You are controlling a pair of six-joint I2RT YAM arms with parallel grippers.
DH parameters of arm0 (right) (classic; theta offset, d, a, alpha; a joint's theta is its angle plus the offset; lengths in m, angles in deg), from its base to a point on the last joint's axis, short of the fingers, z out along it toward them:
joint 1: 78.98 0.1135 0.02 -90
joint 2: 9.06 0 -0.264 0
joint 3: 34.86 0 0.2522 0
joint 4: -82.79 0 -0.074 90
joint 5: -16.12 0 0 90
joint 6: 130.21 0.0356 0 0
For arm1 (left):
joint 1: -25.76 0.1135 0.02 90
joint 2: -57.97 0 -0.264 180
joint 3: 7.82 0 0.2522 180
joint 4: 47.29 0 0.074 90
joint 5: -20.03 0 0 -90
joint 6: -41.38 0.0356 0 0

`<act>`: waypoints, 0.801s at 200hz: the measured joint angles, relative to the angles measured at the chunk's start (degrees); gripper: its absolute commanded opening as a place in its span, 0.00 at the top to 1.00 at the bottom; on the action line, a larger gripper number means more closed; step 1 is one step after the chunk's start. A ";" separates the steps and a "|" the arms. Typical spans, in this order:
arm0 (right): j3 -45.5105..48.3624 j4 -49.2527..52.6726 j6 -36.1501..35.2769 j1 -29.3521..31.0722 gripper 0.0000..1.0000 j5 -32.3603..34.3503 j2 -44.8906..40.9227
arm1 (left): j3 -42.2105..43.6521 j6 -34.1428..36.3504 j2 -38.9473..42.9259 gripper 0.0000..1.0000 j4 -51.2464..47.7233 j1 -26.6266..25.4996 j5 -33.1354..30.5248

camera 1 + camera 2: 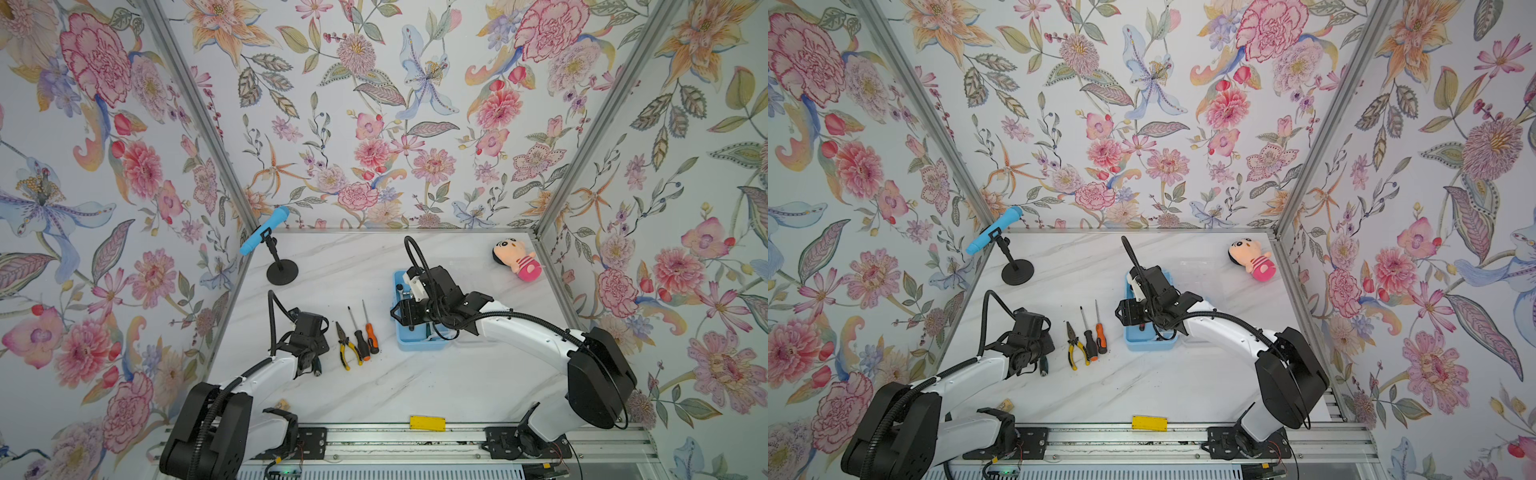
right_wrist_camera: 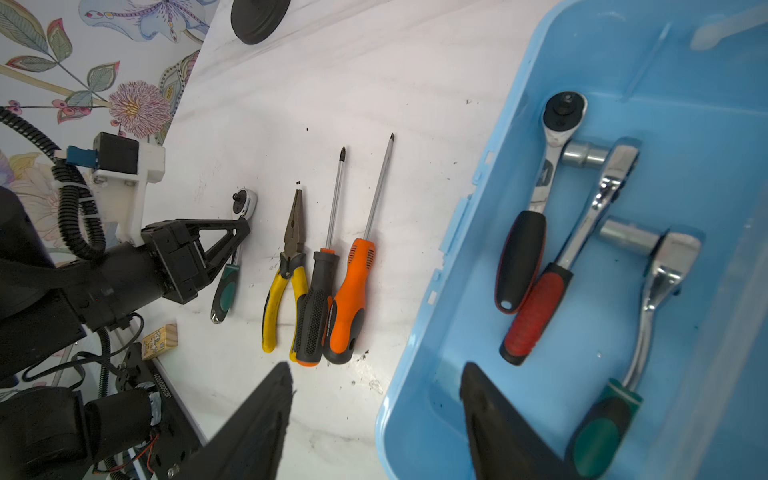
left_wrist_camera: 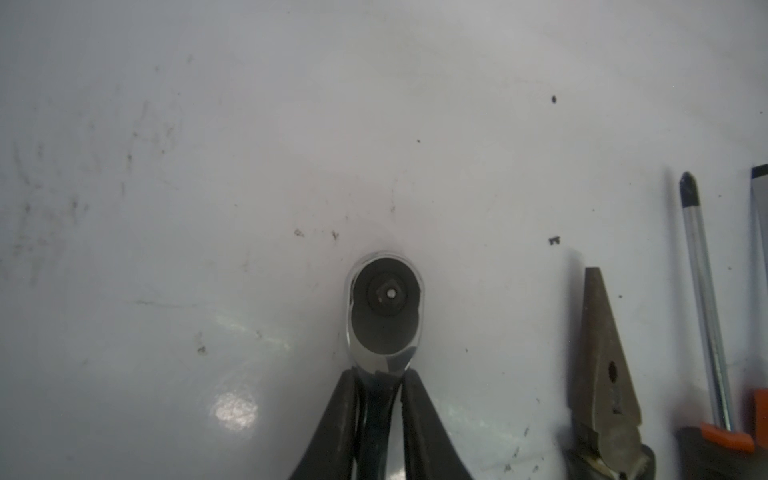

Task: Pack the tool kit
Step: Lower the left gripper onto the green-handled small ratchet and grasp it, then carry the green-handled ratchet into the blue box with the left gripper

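The light-blue box (image 1: 405, 345) (image 2: 453, 257) stands open on the marble table with three ratchets (image 2: 540, 316) lying inside. A small green-handled ratchet (image 3: 384, 307) (image 2: 226, 286) lies on the table, and my left gripper (image 3: 379, 374) (image 2: 241, 232) is shut on its neck just behind the head. To its right lie the yellow-handled pliers (image 1: 347, 347) (image 2: 286, 266), a black screwdriver (image 1: 359, 336) (image 2: 316, 303) and an orange one (image 1: 371, 332) (image 2: 349, 299), side by side. My right gripper (image 2: 376, 370) (image 1: 395, 313) hangs open over the box's left rim, holding nothing.
A blue toy microphone (image 1: 264, 230) on a black stand sits at the back left. A pink plush doll (image 1: 517, 259) lies at the back right. A yellow block (image 1: 427, 422) sits on the front rail, and a small wooden block (image 2: 160, 340) lies near the left arm's base.
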 measured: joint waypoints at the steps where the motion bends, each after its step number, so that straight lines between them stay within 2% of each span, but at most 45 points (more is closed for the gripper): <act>1: 0.00 0.00 0.00 0.00 0.34 0.00 0.00 | 0.00 0.04 0.00 0.82 0.00 0.00 0.00; 27: 0.00 0.00 -0.02 -0.52 0.34 -0.09 0.00 | 0.00 0.46 -0.15 0.88 0.15 0.00 0.00; 42: 0.00 0.00 -0.02 -0.74 0.35 -0.20 0.00 | 0.00 0.63 -0.26 0.96 0.37 0.00 0.00; 44: 0.00 0.00 -0.02 -0.76 0.35 -0.20 0.00 | 0.00 0.63 -0.28 1.00 0.44 0.00 0.02; 83: 0.00 0.00 -0.02 -1.14 0.35 -0.22 0.00 | -0.28 0.87 -0.70 1.00 0.79 0.00 0.48; 116: 0.00 0.00 0.15 -1.46 0.35 -0.48 -0.02 | -2.49 1.05 0.52 1.00 -2.19 0.00 3.52; 142: 0.00 0.00 0.48 -2.51 0.35 -1.07 -0.44 | -8.44 0.81 4.79 1.00 -6.10 -1.14 5.16; 160: 0.13 -0.04 0.85 -3.78 0.35 -1.29 -1.53 | -14.78 -0.11 6.32 1.00 -7.04 -4.20 5.42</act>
